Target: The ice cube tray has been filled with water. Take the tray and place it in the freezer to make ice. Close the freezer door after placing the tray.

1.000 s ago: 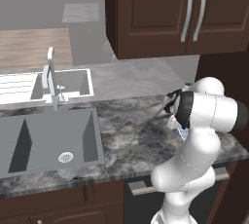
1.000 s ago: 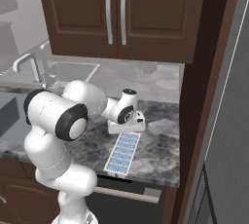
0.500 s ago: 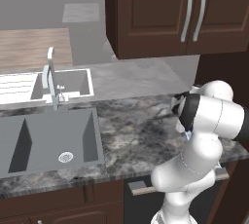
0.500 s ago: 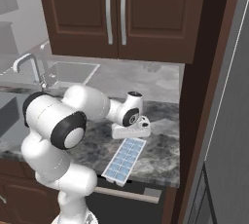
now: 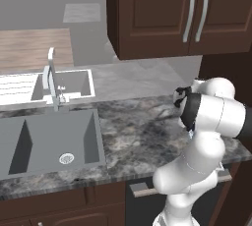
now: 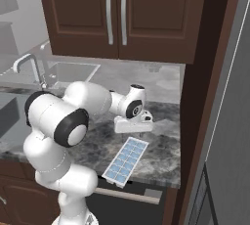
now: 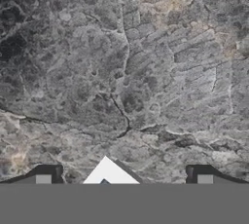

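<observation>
Two dark fingertips of the gripper (image 7: 124, 179) stand spread wide apart at the bottom of the hand view, with nothing between them except a white corner of the ice cube tray (image 7: 111, 173) poking up at the lower edge. Above that corner lies bare mottled grey stone, the counter (image 7: 126, 72).

From the right base view, the gripper (image 6: 133, 125) hangs just above the counter (image 6: 161, 141), pointing down, jaws empty. The ice cube tray (image 6: 126, 161) lies flat on the stone just in front of and below the hand, angled diagonally, its near end jutting out over the counter's front edge. The water (image 6: 128, 158) shows as pale blue across the grid of square cells. A tall grey fridge panel (image 6: 229, 121) rises at the far right of this view; whether it is the freezer door cannot be told from here. From the left base view, the arm's white body hides the hand, and a sink (image 5: 49, 139) with a faucet (image 5: 51, 77) sits well to the left.

The step in hand looks like drawing back from the tray after shifting it towards the counter's front edge, with nothing yet grasped. To pick up the tray well, the hand probably needs to shift toward the tray so its narrow width sits centred between the fingers, turn to line the fingers across the tray's long sides, then descend straight and close gently. Since the cells are full, the tray should be lifted level and slowly.
</observation>
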Tool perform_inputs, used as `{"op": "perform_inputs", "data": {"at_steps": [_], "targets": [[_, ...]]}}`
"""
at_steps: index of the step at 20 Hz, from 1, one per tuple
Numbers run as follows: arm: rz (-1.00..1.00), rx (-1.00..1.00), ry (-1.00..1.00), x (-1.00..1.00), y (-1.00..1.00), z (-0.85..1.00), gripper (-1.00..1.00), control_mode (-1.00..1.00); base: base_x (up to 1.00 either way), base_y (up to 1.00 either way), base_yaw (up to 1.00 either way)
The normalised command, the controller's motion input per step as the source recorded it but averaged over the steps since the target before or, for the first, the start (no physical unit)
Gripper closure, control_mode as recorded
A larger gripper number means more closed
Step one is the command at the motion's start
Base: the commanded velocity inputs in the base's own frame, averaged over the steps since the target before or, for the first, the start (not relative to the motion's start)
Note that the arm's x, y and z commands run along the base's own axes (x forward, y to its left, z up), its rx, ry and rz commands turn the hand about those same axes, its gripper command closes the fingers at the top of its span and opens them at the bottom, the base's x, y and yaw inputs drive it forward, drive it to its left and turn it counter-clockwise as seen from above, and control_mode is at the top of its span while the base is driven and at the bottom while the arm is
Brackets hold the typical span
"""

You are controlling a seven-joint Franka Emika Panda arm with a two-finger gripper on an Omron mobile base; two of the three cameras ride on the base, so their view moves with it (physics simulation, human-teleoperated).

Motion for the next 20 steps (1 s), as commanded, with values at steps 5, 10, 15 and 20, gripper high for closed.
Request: {"op": "perform_inputs", "data": {"at_steps": [5, 10, 15, 20], "targets": [[-0.06, 0.0, -0.03, -0.08, 0.14, 0.35, -1.0, -1.0, 0.0, 0.0, 0.0], [-0.15, 0.0, -0.1, -0.39, 0.09, 0.36, -1.0, -1.0, 0.0, 0.0, 0.0], [-0.29, 0.0, -0.15, -0.51, 0.13, 0.34, -1.0, -1.0, 0.0, 0.0, 0.0], [-0.42, 0.01, -0.1, -0.33, 0.11, 0.47, -1.0, -1.0, 0.0, 0.0, 0.0]]}}
